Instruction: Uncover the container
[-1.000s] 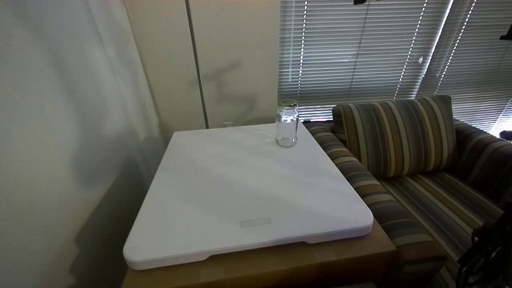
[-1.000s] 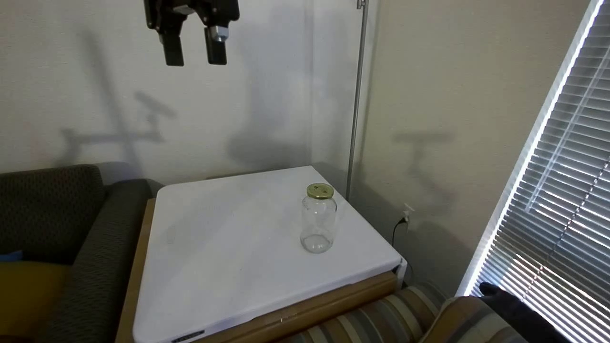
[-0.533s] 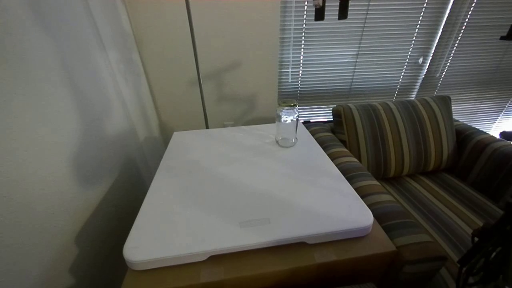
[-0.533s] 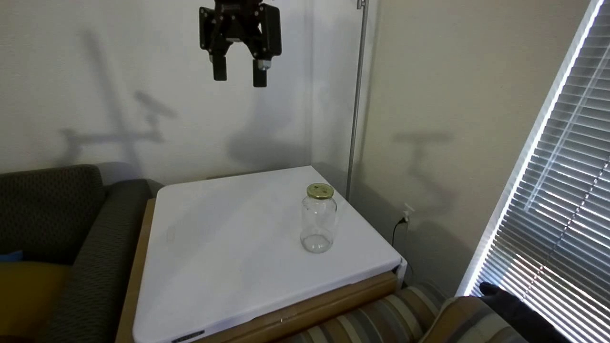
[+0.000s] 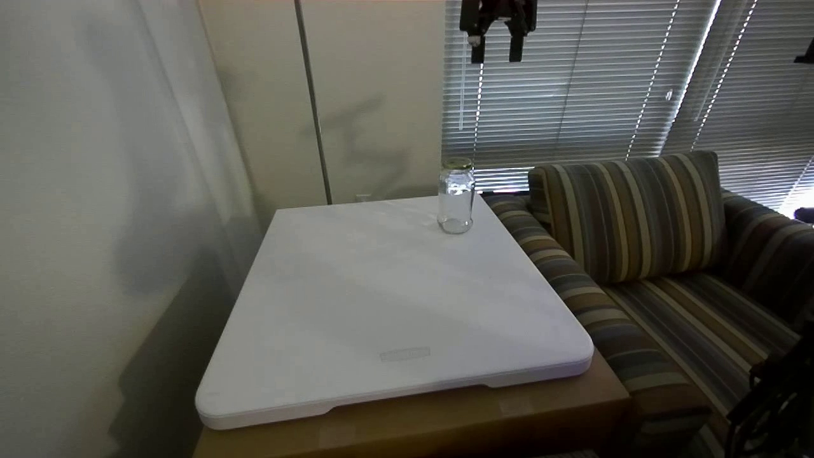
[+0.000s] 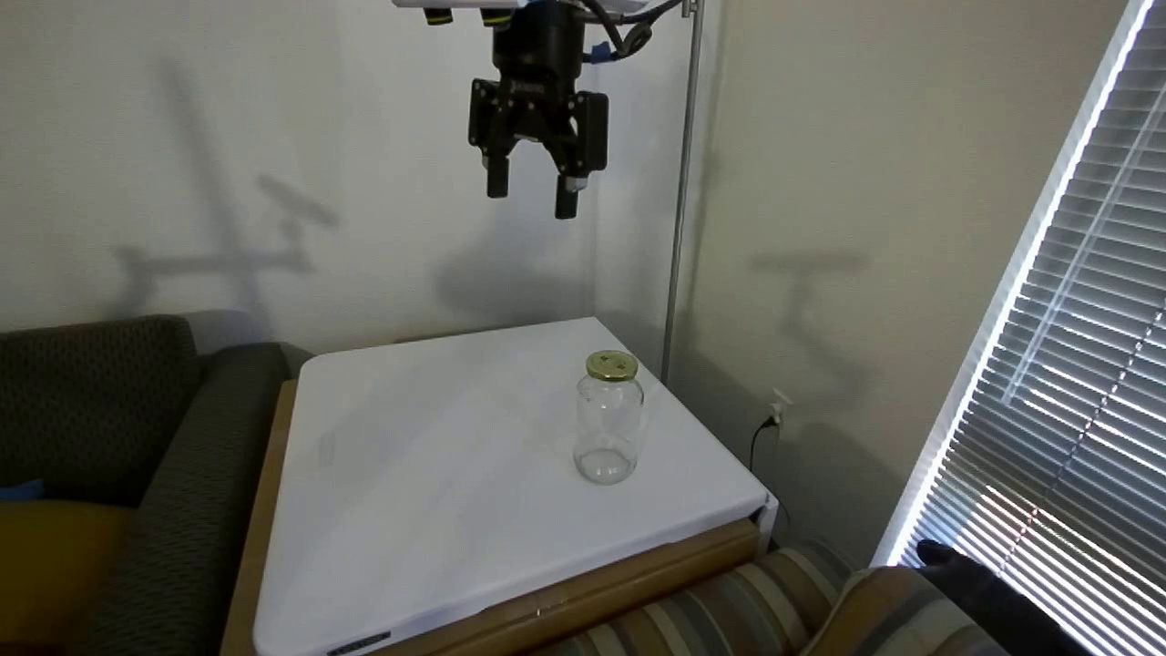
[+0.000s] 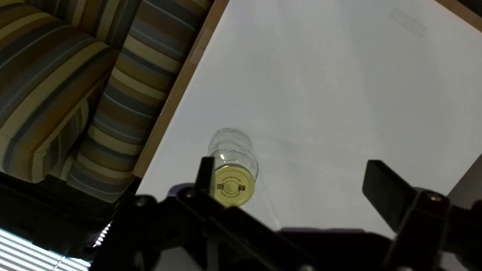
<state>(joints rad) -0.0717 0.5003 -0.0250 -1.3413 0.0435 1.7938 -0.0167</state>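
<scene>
The container, a clear glass jar (image 5: 456,203), stands upright on the white tabletop (image 5: 381,286) near its far right corner. It also shows in an exterior view (image 6: 608,433) and in the wrist view (image 7: 235,152). A round yellowish lid (image 6: 612,365) sits on top of the jar; it also shows in the wrist view (image 7: 234,186). My gripper (image 6: 531,205) is open and empty, pointing down, well above the jar and up-left of it there. It also shows in an exterior view (image 5: 496,57). In the wrist view (image 7: 292,165) the left finger overlaps the lid's left edge, apart from it.
A striped armchair (image 5: 626,222) stands against the table's side. A dark sofa (image 6: 137,410) with a yellow cushion (image 6: 59,565) stands at another side. A metal pole (image 6: 683,191) rises in the wall corner behind the table. Window blinds (image 5: 572,83) hang behind.
My open gripper has come down and moved toward the jar, rightward in an exterior view and leftward from the top edge in an exterior view. The jar and lid have not moved.
</scene>
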